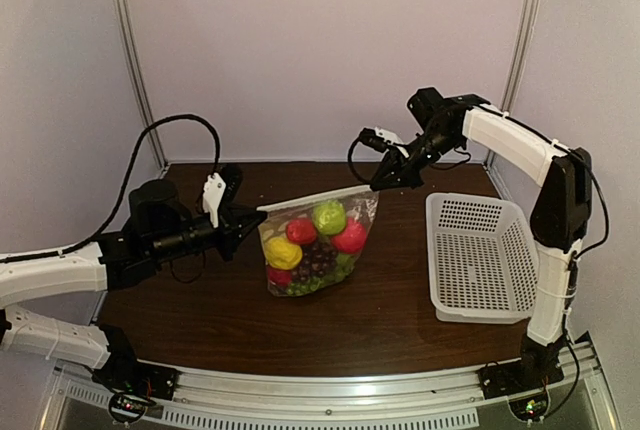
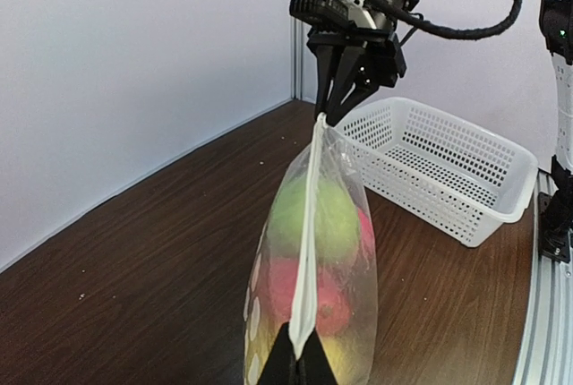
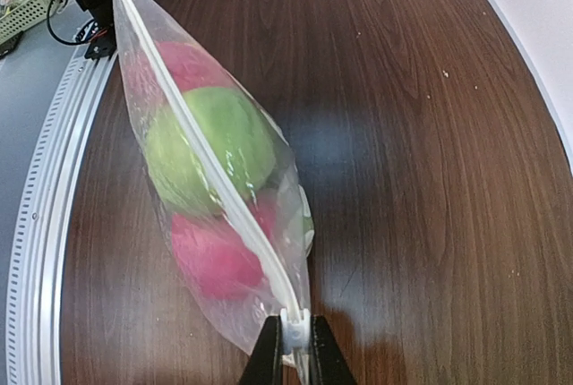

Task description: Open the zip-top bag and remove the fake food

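The clear zip-top bag hangs stretched between my two grippers above the dark wooden table, its white zip strip taut along the top. Inside it lies the fake food: a yellow lemon, a green apple, red fruits and dark grapes. My left gripper is shut on the bag's left top corner. My right gripper is shut on the white zip slider at the right end of the strip. The zip looks closed along its length in both wrist views.
A white perforated basket stands at the right of the table, near the right arm's base. Purple walls close in the back and both sides. A metal rail runs along the near edge.
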Controlling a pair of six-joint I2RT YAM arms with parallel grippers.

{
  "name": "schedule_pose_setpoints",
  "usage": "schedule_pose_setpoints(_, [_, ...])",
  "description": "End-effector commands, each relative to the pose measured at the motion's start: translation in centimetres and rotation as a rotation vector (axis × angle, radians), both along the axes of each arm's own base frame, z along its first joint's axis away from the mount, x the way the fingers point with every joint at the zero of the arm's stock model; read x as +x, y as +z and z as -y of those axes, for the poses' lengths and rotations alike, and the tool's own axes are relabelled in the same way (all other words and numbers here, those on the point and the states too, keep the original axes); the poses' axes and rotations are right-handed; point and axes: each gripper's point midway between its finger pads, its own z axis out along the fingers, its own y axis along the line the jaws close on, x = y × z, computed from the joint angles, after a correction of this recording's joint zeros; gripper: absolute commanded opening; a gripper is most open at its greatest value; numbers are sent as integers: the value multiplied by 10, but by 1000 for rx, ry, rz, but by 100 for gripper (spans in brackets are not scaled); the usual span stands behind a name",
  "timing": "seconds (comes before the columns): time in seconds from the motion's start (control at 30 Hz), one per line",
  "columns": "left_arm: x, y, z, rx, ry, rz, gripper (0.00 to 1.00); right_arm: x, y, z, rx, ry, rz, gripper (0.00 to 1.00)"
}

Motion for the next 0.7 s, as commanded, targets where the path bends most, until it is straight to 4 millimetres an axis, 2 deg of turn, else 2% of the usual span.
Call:
schedule_pose_setpoints(0.0, [4,18,0,-48,9,50,0,12,-10,30,-72,-57,15,2])
schedule_pose_setpoints(0.07, [5,17,3,-49,5,45,0,10,-8,29,-58,-48,10,4])
schedule_pose_setpoints(0.1, [6,16,4,-48,2,42,0,8,-7,27,-46,-43,3,9])
schedule_pose_setpoints(0.2, [8,15,8,-46,-3,29,0,2,6,20,13,-31,-16,34])
schedule_pose_setpoints(0.27, [6,16,10,-48,-18,26,0,0,21,15,61,-33,-11,46])
schedule_pose_setpoints(0.37, [-4,18,15,-56,-80,32,0,1,45,5,140,-49,6,52])
schedule_pose_setpoints(0.47, [-11,14,20,-46,-135,11,4,-6,55,-14,155,-39,33,53])
schedule_pose_setpoints(0.53, [-16,9,23,-29,-165,-16,17,-14,51,-24,142,-25,40,53])
schedule_pose_setpoints(0.6, [-13,8,23,-24,-146,-64,43,-22,47,-32,135,-3,32,53])
schedule_pose_setpoints(0.67, [-5,15,21,-30,-94,-112,59,-30,44,-37,132,12,17,53])
